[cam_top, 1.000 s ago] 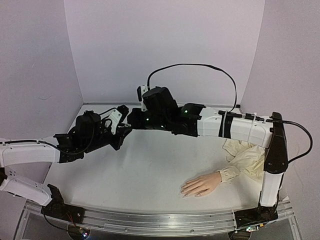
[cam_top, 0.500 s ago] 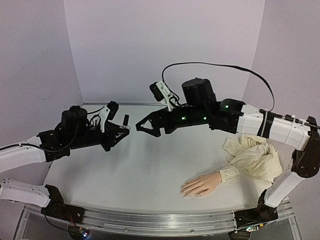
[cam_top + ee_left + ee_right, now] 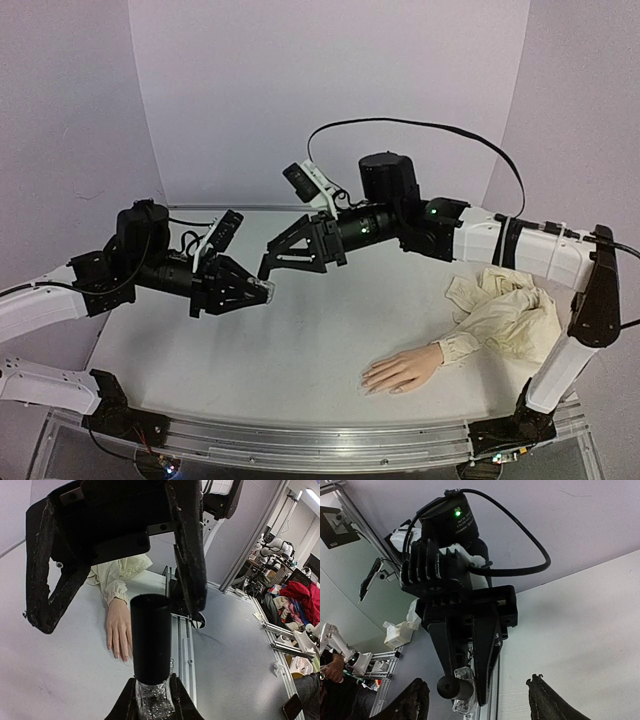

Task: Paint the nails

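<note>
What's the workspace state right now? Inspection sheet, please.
Surface: white table, no spills seen.
Job's things: mannequin hand palm down at near right, nails facing up, cream sleeve bunched behind it; polish bottle held off the table, black cap on.
Clutter: nothing seen.
Grippers: left gripper shut on polish bottle; right gripper open, jaws either side of the cap.
Cables: black cable arcs above the right arm.
Surroundings: lilac walls; aluminium rail at near edge.
</note>
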Tool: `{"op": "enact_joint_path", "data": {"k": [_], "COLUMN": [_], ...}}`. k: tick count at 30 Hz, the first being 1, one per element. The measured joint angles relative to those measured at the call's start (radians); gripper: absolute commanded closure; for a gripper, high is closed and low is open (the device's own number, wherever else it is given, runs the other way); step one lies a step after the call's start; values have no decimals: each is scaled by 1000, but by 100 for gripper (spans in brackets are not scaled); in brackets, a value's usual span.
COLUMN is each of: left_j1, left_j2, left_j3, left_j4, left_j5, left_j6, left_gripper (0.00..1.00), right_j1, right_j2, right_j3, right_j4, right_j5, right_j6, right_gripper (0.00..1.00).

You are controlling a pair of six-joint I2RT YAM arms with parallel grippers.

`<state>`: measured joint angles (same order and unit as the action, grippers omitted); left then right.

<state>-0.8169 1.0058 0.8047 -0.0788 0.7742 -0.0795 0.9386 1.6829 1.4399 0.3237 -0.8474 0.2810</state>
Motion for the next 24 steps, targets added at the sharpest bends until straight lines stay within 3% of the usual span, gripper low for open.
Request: {"op": "enact_joint_path", "data": {"k": [11, 18, 24], "left_j1": [0, 5, 4], "left_j2": [36, 38, 30], "left_j3": [24, 27, 30], "left_j4": [-1, -8, -45], "left_j5": [73, 76, -47], "left_j6": [0, 2, 9], "left_gripper": [100, 100, 100], "right_j1": [18, 35, 32], "right_j2": [56, 82, 82], "right_j3": [27, 44, 22], "right_j4": [83, 113, 129], "right_j5": [-113, -145, -72], "right_j6": [58, 70, 65], "right_gripper": [67, 98, 100]}}
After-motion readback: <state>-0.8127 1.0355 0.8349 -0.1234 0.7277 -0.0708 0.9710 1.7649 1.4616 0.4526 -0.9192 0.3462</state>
